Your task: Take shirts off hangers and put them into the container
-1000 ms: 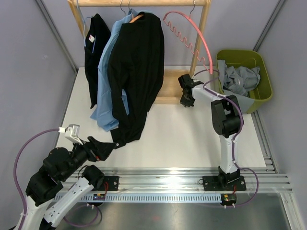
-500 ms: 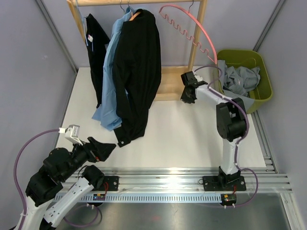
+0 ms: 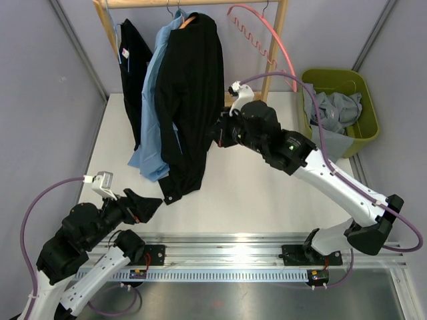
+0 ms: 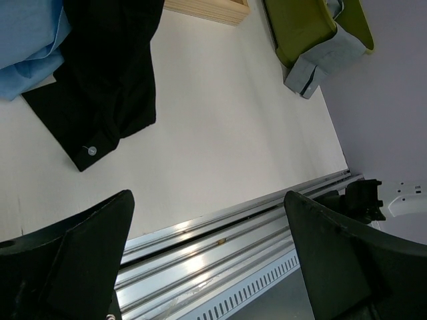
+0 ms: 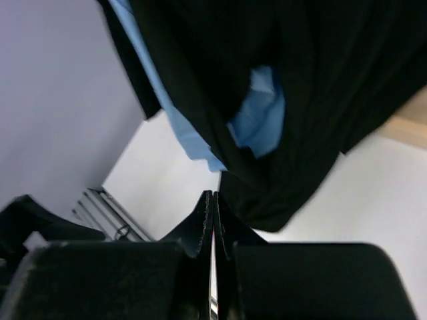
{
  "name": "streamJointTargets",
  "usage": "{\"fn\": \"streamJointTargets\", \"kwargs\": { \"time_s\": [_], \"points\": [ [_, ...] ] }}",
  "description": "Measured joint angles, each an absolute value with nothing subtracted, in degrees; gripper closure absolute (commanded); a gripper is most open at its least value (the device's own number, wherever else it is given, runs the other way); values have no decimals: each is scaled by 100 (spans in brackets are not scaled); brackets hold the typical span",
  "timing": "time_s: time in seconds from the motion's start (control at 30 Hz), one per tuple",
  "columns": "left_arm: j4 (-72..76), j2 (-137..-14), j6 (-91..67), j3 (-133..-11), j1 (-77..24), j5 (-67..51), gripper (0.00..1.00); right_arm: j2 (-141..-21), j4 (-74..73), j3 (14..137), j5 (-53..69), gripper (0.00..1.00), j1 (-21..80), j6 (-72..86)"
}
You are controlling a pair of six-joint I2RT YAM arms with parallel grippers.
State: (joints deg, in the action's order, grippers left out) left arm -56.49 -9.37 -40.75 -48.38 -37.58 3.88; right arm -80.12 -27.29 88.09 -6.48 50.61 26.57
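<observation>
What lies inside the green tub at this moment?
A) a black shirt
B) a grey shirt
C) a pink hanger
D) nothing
B: a grey shirt lies crumpled in the green tub, with part of it hanging over the rim.

The top edge of the overhead view is cutting off the wooden rack [image 3: 271, 79] and the hook of the pink hanger [image 3: 270, 30]. The front black shirt [image 3: 190, 100] is covering most of the light blue shirt [image 3: 150, 113] and nearly all of an orange hanger [image 3: 190, 22]. The right gripper [image 3: 217, 137] is blending into that dark cloth, so whether it is touching cannot be told. In the left wrist view, the green tub [image 4: 300, 27] is running off the top edge.
</observation>
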Motion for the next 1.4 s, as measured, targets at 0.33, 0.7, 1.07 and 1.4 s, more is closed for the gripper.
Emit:
{"fn": "streamJointTargets", "kwargs": {
  "time_s": [0.33,0.7,1.07,1.4],
  "points": [
    [-5675,-768,-4082,-4851,-3758,390,1,-9872,-2714,11987,-346,18,5323,2403],
    [-5793,-478,-4084,-4875,-3758,429,1,-11907,-2985,14510,-2849,3,6195,2279],
    [-6014,-322,-4084,-4882,-3758,460,1,-12387,-2283,14991,-5214,11,6495,1712],
    [-6292,-82,-4125,-5017,-3758,567,1,-12752,-2539,15054,-4995,13,5988,2064]
  ]
}}
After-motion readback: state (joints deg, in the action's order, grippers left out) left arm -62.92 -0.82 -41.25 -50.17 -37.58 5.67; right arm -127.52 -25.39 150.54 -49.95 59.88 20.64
